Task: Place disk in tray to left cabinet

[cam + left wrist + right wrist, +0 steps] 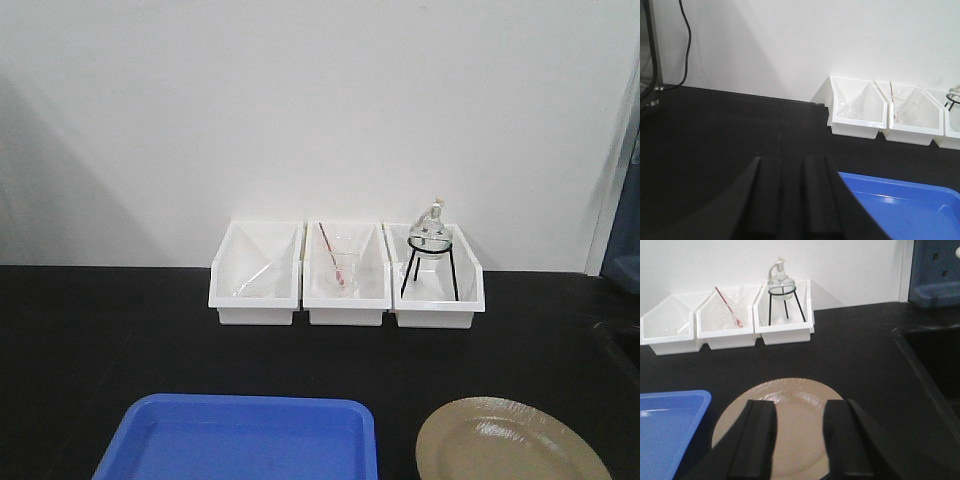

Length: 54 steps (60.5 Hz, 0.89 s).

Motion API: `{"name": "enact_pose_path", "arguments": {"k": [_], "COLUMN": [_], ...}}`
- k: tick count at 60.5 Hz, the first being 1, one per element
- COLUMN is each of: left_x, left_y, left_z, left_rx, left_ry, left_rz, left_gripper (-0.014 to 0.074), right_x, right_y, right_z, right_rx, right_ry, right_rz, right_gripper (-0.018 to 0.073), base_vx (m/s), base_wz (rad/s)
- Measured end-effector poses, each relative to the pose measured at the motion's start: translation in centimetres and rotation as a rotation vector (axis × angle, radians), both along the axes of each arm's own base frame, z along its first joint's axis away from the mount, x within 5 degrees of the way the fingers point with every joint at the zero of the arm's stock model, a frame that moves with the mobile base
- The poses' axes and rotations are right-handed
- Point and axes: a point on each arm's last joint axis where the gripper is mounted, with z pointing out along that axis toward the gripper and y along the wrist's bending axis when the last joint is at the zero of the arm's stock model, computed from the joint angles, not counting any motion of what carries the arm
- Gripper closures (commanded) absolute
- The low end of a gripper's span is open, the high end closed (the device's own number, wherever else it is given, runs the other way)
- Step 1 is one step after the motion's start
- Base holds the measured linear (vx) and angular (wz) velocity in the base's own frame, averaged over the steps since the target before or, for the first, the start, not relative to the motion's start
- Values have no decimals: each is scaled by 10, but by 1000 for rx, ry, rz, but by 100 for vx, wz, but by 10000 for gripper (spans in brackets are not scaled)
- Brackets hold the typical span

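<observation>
The tan disk [510, 445] lies flat on the black table, right of the empty blue tray [250, 402]. In the right wrist view my right gripper [800, 404] hovers open over the disk [790, 392], a finger on either side of its middle, holding nothing. The tray's corner [675, 394] shows at the left there. In the left wrist view my left gripper [792, 159] hangs above bare table just left of the tray [890, 179], its fingers a narrow gap apart and empty. The cabinet is out of view.
Three white bins [255, 270] stand in a row against the back wall; the right one holds a glass flask on a black tripod [430, 235]. A recessed sink [935, 370] lies to the right. A dark frame with a cable [652, 50] stands at far left.
</observation>
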Motion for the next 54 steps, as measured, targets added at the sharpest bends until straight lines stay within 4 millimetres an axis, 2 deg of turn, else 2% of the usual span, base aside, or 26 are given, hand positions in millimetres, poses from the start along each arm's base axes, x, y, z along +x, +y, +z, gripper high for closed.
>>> {"name": "enact_pose_path", "arguments": {"k": [5, 12, 23, 37, 44, 54], "left_x": [0, 0, 0, 0, 0, 0], "left_y": [0, 0, 0, 0, 0, 0], "left_z": [0, 0, 0, 0, 0, 0], "left_rx": [0, 0, 0, 0, 0, 0], "left_ry": [0, 0, 0, 0, 0, 0], "left_rz": [0, 0, 0, 0, 0, 0], "left_gripper": [213, 213, 213, 213, 213, 217], "right_x": [8, 20, 40, 71, 83, 94], "right_y": [1, 2, 8, 14, 13, 12], "right_z": [-5, -15, -35, -65, -79, -97], "right_rx": [3, 75, 348, 752, 815, 820], "right_ry": [50, 129, 300, 453, 494, 540], "right_rz": [0, -10, -80, -273, -342, -403], "right_gripper": [40, 41, 74, 107, 111, 111], "base_vx": [0, 0, 0, 0, 0, 0], "base_wz": [0, 0, 0, 0, 0, 0]}}
